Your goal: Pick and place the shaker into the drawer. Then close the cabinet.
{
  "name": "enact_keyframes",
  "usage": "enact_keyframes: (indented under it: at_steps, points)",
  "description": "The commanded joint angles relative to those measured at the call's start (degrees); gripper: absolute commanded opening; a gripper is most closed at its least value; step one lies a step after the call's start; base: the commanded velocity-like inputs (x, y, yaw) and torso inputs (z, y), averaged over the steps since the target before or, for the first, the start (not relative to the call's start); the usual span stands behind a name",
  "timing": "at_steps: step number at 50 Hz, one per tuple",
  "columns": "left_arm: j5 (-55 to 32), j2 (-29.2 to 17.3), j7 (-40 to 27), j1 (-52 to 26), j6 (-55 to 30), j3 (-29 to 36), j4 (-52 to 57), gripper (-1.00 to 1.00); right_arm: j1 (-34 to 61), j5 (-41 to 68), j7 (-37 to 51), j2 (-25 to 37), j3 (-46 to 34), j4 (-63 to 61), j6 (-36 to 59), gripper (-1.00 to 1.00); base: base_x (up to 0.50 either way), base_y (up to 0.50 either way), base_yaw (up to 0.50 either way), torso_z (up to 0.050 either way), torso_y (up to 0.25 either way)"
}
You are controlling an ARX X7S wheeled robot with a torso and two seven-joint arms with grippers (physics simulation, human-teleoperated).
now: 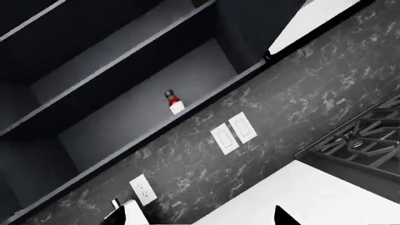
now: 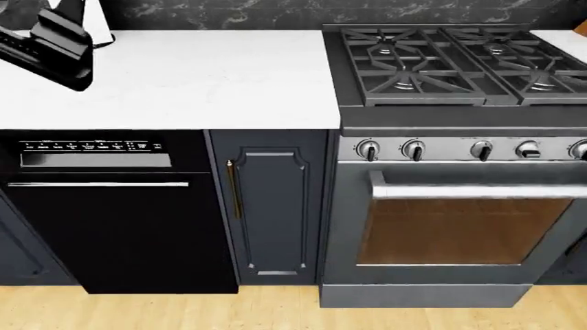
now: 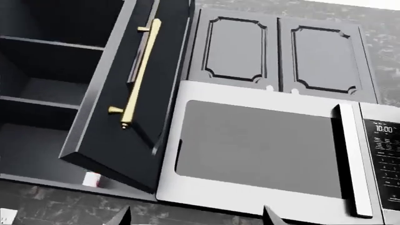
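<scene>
**Kitchen front, three views.** A gas range (image 2: pixel 440 158) with an oven door is filling the right half of the head view. A black dishwasher (image 2: pixel 110 213) is standing at the left. A narrow panelled door (image 2: pixel 271 206) with a brass handle is sitting closed between the two.

In the right wrist view a microwave (image 3: pixel 262 150) is hanging under two closed upper doors (image 3: pixel 281 51). Beside it an open cabinet (image 3: pixel 44 89) is showing bare shelves. Its door (image 3: pixel 134 93), with a long brass handle, is swinging out across the cabinet mouth and blocking part of the lowest shelf.

The left arm (image 2: pixel 46 45) is hanging over the far left of the counter. The left gripper (image 1: pixel 203 216) is holding its fingertips well apart with nothing between them. The right gripper (image 3: pixel 196 218) is doing the same.

Wall sockets (image 1: pixel 233 133) are sitting on the backsplash. The shaker, a small bottle (image 1: pixel 173 101) with a red-and-white label, is standing upright on the lowest cabinet shelf. A white and red scrap (image 3: pixel 92 179) peeking from behind the open door is possibly the same bottle.

The drawer is not showing in any view, so its position cannot be told.

A white counter (image 2: pixel 202 75) is running left of the range. A dark veined backsplash (image 1: pixel 300 89) is rising behind it, and a pale wood floor (image 2: pixel 183 313) is lying below.
</scene>
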Motion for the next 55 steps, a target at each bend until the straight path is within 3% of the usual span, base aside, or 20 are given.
enact_keyframes:
  at_steps: [1, 12, 41, 55]
  points:
    - [-4.3, -9.6, 1.1, -33.5, -4.6, 12.6, -3.5, 1.0, 23.1, -1.4, -1.5, 5.1, -1.0, 4.4, 4.2, 1.0, 0.0, 0.0, 0.0, 0.0, 0.0]
    - [-2.6, -13.1, 0.4, -36.0, -4.5, 11.4, -5.3, 1.0, 27.6, -1.9, -0.5, 5.0, -0.6, 6.6, 4.6, 1.0, 0.03, 0.0, 0.0, 0.0, 0.0]
    - [-4.3, -10.3, -1.4, -29.6, -2.9, 7.6, -4.9, 1.0, 24.6, -1.7, 0.0, 4.1, -1.7, 4.3, 4.2, 1.0, 0.5, -0.01, 0.0, 0.0, 0.0]
    - [-5.3, -9.5, -2.2, -27.6, -3.8, 6.8, -4.0, 1.0, 23.1, -1.6, 0.5, 4.2, -0.6, 4.5, 3.6, 1.0, 0.48, 0.3, 0.0, 0.0, 0.0]
